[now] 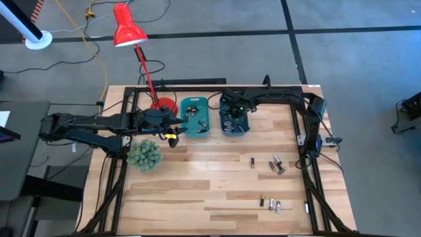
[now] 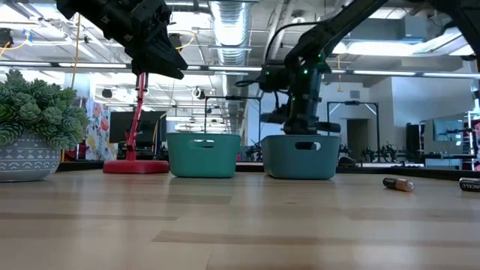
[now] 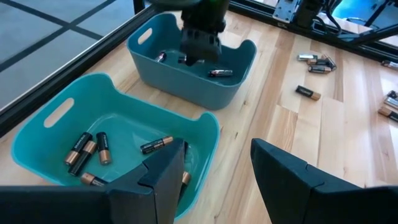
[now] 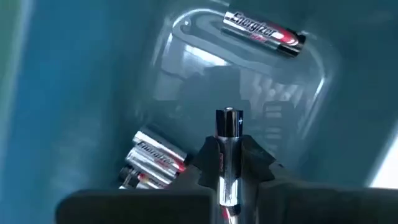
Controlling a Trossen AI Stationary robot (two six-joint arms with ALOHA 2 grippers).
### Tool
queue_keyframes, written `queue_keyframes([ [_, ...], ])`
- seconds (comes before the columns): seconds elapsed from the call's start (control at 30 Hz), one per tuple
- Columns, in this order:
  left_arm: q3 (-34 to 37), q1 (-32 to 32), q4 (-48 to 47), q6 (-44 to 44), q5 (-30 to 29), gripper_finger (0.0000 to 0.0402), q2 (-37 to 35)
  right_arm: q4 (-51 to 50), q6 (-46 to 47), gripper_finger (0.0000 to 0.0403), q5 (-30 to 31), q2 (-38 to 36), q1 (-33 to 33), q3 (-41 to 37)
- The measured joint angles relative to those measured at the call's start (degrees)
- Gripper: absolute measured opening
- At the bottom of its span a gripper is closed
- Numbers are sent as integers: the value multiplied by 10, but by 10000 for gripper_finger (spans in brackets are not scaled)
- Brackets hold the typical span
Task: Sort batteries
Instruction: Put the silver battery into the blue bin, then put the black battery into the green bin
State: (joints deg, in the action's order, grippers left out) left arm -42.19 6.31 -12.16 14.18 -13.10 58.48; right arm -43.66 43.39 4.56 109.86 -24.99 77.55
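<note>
In the right wrist view the silver battery (image 4: 227, 155) between the right hand's (image 4: 229, 163) fingers is ending just above the picture's lower edge. In the low view the bins' walls are hiding their contents, and a dark battery (image 2: 470, 184) is being cut by the right edge. From above, the loose batteries (image 1: 277, 165) on the worktop (image 1: 197, 191) are showing too small to tell their kinds.

I count two teal bins (image 1: 195, 117) and (image 1: 235, 118), one red desk lamp (image 1: 129, 27) and one potted plant (image 1: 144, 155). From my feed, seven loose batteries (image 1: 278, 165) lie on the table. Bin contents I can't count reliably, though the lighter holds about six.
</note>
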Motion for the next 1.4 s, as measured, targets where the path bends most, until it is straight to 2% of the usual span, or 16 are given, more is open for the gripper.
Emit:
queue_keyframes([
  [0.23, 0, 0, -5, 20, 0, 183, 0, 6, -17, 74, -2, 21, -8, 5],
  [0.77, 0, 0, -6, 21, 0, 183, 0, -1, -19, 115, -1, 13, -9, 5],
  [0.93, 0, 0, -9, 21, 0, 183, 0, -12, -43, 123, 6, -32, -2, 5],
  [1.13, 0, 0, -9, 21, 0, 183, 0, -42, -40, 123, 31, -126, 27, 5],
  [1.23, 0, 0, -9, 21, 0, 183, 0, -90, -3, 122, 50, -172, 57, 5],
  [1.4, 0, 0, -9, 21, 0, 183, 0, -203, 114, 122, 81, -220, 135, 5],
])
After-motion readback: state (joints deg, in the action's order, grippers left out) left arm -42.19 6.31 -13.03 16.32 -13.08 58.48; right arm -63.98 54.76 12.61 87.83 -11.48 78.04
